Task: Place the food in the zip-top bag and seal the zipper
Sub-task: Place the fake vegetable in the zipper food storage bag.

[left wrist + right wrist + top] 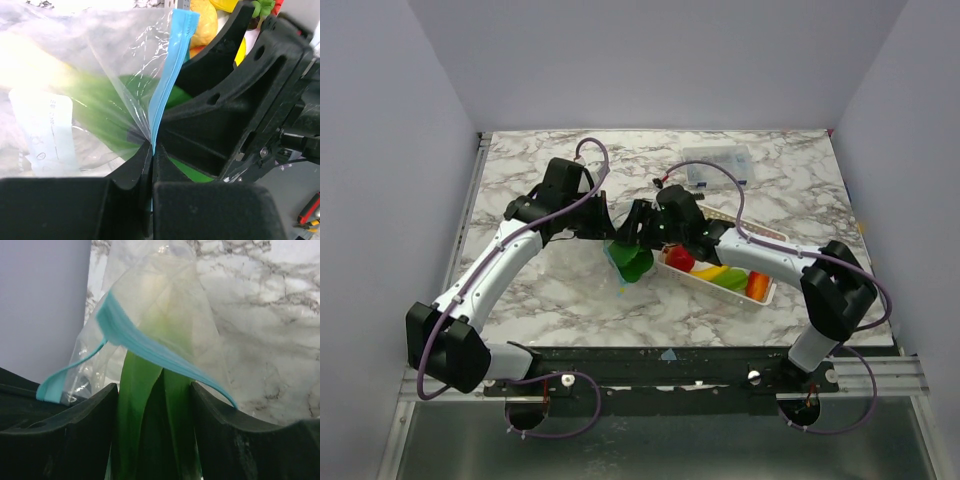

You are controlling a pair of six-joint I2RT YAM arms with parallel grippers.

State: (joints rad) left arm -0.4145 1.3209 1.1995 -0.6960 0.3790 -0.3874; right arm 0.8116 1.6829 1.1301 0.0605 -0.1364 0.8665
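Observation:
The clear zip-top bag [620, 262] hangs between the two grippers at the table's middle. My left gripper [151, 150] is shut on its light-blue zipper strip [170, 75], holding the mouth up. My right gripper [155, 390] is open around the green leaves of the leek-like toy [150, 405], whose pale end is pushed through the bag's mouth [150, 347] into the bag. In the top view the leek's green [633, 263] shows below the right gripper [638, 232]. More food, red [680, 258], yellow, green and orange [757, 285] pieces, lies in the white basket.
The white slotted basket [767, 298] lies slantwise right of the bag. A small clear lidded box [718, 165] stands at the back. The right arm's black body [240, 100] is close beside the left gripper.

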